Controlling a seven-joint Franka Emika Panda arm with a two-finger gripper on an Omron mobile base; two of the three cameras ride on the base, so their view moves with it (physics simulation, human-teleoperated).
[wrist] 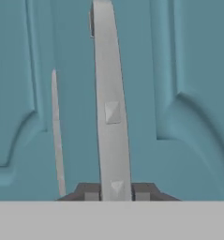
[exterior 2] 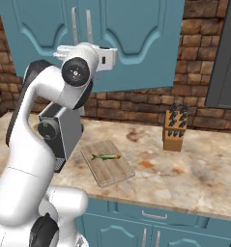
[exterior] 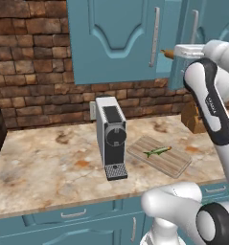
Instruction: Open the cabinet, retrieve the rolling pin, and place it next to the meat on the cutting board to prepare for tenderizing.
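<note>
My gripper [wrist: 115, 191] is shut on a long silver bar handle [wrist: 111, 93] of the teal cabinet [exterior: 116, 33]; the bar runs up between both fingertips. In the left base view the right door [exterior: 211, 19] stands slightly ajar, and a brown wooden end of the rolling pin [exterior: 167, 53] peeks out of the gap beside my hand. The rest of the pin is hidden inside. On the counter lies the cutting board [exterior: 172, 163], with the slim greenish-yellow meat [exterior: 157, 151] on it. The right base view also shows the board [exterior 2: 111, 173] and the meat [exterior 2: 106, 157], below my arm.
A grey coffee machine [exterior: 111, 136] stands left of the board. A knife block [exterior 2: 175, 128] sits by the brick wall to the board's right. The neighbouring door's handle [wrist: 57, 131] hangs close to the left of the gripped one. Low teal drawers [exterior: 73, 215] run under the counter.
</note>
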